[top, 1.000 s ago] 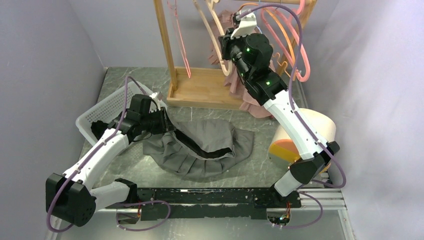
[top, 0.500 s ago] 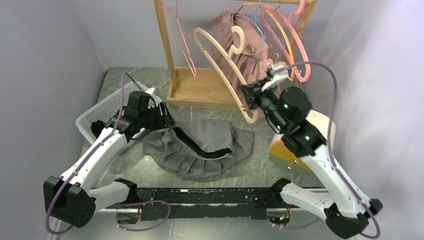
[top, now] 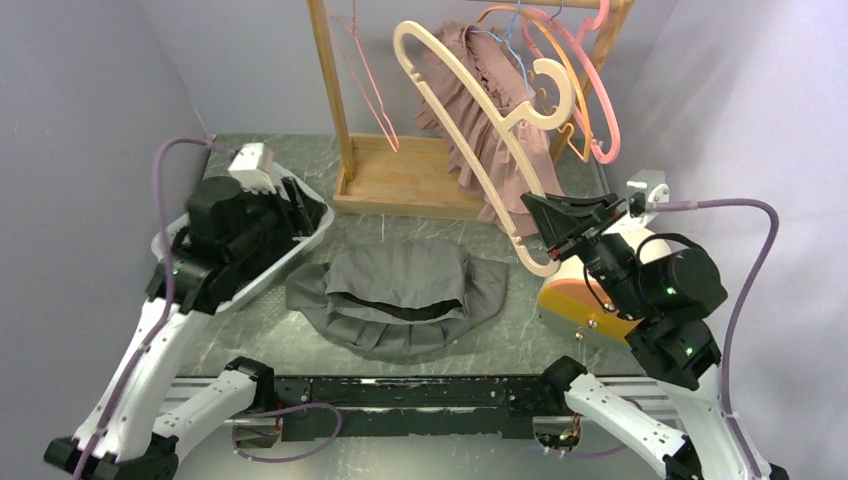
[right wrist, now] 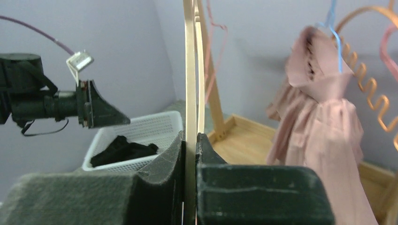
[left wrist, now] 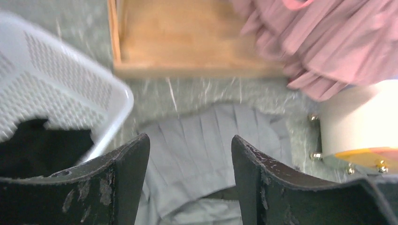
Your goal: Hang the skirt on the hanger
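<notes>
The grey pleated skirt (top: 400,295) lies flat on the table's middle, its waistband towards the front; it also shows in the left wrist view (left wrist: 211,140). My left gripper (top: 300,205) hovers open above the basket's right rim, up and left of the skirt, with nothing between its fingers (left wrist: 190,138). My right gripper (top: 552,225) is shut on the lower end of a cream hanger (top: 404,40), held up in the air right of the skirt. In the right wrist view the hanger (right wrist: 190,70) rises straight up from between the jaws (right wrist: 190,140).
A white basket (top: 175,240) holding a black garment (left wrist: 42,145) sits at the left. The wooden rack (top: 400,185) stands at the back with a pink dress (top: 490,90) and orange and pink hangers (top: 600,110). A cream and orange drum (top: 580,300) sits right of the skirt.
My left gripper opened, let go of the skirt's waistband and rose back to the left; the skirt settled flat. My right arm swung the cream hanger from the rack towards the front right.
</notes>
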`<state>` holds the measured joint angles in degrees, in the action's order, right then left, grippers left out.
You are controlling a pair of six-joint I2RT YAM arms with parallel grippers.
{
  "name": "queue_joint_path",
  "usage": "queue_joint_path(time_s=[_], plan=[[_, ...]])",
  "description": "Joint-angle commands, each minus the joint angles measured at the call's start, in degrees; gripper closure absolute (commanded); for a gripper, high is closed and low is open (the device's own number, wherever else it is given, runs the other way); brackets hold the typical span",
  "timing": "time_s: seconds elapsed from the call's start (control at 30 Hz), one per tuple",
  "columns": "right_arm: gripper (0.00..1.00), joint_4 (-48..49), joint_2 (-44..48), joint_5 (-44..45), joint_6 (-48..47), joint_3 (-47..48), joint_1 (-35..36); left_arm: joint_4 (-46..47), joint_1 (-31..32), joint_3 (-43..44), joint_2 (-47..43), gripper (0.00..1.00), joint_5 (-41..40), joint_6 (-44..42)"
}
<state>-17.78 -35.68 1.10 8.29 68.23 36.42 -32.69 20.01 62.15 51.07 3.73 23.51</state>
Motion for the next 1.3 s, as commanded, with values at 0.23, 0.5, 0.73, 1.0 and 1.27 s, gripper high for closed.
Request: queue_joint_path(time_s=[0.23, 0.5, 0.73, 1.0, 1.27], plan=[[1.00, 0.4, -8.9, -31.2, -8.0, 1.1, -0.2, 8.3, -0.5, 12.4, -11.9, 0.22, 4.3, -17.0], [1.00, -1.4, -14.1, -42.2, -13.5, -3.6, -0.2, 9.0, -0.5, 4.6, -17.3, 0.23, 12.0, -19.9], [1.00, -8.7, -16.1, -50.4, -21.3, -3.9, -0.1, 0.3, -0.5, 3.4, -10.5, 0.27, 38.6, -29.7], [1.00, -11.7, -18.0, -50.8, -23.7, -3.2, -0.2, 0.5, -0.4, -2.9, -13.9, 0.31, 54.7, -37.5], [1.00, -12.6, -17.7, -53.7, -25.7, -3.0, -0.2, -0.4, -0.4, -6.6, -12.8, 0.43, 55.0, -39.5]])
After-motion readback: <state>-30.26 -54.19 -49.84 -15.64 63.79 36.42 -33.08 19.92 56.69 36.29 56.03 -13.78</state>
